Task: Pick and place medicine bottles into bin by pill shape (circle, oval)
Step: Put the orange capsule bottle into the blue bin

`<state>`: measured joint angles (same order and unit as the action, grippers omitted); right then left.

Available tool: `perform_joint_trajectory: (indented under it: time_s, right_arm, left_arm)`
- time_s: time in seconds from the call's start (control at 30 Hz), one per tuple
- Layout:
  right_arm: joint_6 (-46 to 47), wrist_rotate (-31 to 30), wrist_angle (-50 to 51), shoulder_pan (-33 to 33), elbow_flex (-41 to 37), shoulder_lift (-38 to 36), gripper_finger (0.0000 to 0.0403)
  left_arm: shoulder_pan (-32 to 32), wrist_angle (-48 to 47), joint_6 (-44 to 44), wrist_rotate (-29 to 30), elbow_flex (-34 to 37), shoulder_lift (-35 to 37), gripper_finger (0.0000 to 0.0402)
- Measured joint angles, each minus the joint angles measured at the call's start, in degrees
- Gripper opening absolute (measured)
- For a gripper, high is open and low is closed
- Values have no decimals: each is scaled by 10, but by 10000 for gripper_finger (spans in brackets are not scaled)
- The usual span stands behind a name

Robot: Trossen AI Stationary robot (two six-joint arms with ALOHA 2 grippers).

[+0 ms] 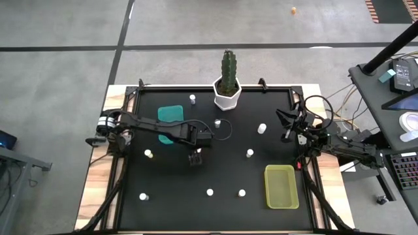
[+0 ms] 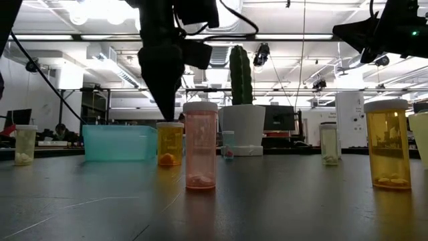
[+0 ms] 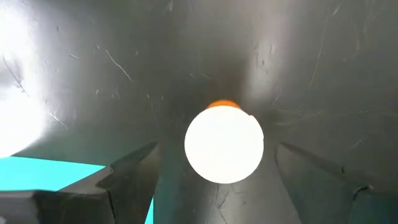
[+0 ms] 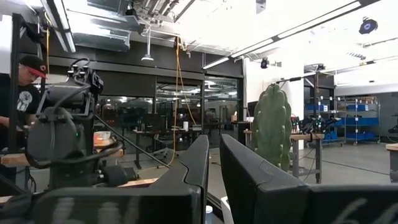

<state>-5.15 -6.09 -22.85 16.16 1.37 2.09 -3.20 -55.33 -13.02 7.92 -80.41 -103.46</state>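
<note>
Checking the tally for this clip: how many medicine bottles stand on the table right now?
9 medicine bottles: one far-left, one centre, two centre-right, one left, three along the high view's bottom, one between the open left gripper's fingers. More may be hidden.

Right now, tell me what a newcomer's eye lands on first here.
A tall cactus in a white pot stands at the table's far edge. Small white-capped bottles dot the black tabletop. The left claw hangs open directly over one orange bottle, beside the teal bin.
</note>
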Motion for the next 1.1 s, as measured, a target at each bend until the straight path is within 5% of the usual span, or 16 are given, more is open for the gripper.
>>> perform_joint_trajectory:
  time_s: [0.67,1.1]
  right_arm:
    - [0,0,0,0,0,0,34]
    - [-4,0,0,0,0,0,34]
  left_arm:
    - [6,68,-1,-4,46,0,292]
    - [6,67,0,-4,42,1,197]
